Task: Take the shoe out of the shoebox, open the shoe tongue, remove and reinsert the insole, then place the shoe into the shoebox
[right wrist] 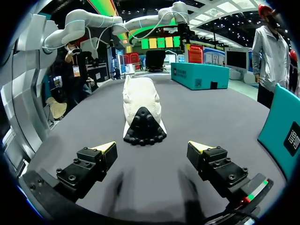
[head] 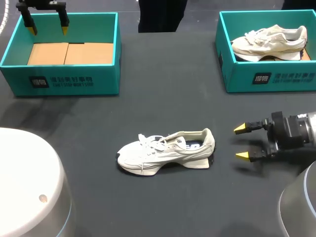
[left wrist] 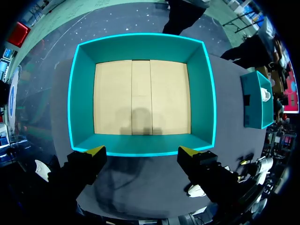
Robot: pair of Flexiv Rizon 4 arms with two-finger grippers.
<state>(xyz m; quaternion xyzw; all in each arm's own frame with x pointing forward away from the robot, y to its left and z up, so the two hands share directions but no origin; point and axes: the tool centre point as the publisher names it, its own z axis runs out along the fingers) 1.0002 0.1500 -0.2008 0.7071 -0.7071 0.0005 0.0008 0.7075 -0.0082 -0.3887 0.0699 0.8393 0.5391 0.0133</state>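
Two teal shoeboxes stand at the far side of the dark tabletop, well apart, one on each side. The left shoebox shows a bare cardboard floor. The left gripper hangs over its near side with fingers pointing down and spread wide, touching nothing. In the left wrist view the two yellow tips frame the near wall of that box from above, and the cardboard lies ahead of them.

The right shoebox holds a pale shoe standing upright on its sole, its toe toward the left.

The task's shoe, white with a dark outsole, stands upright on its sole on the open tabletop near the middle, outside both boxes. Its toe points toward the left arm's side and its heel toward the right arm's. The laces lie loosely over the tongue, and a dark lining shows in the opening.

The right gripper is held low and level just above the tabletop, near the heel but apart from it. Its fingers are spread and nothing is between them. In the right wrist view the shoe's dark heel sits straight ahead of the gap between the tips.
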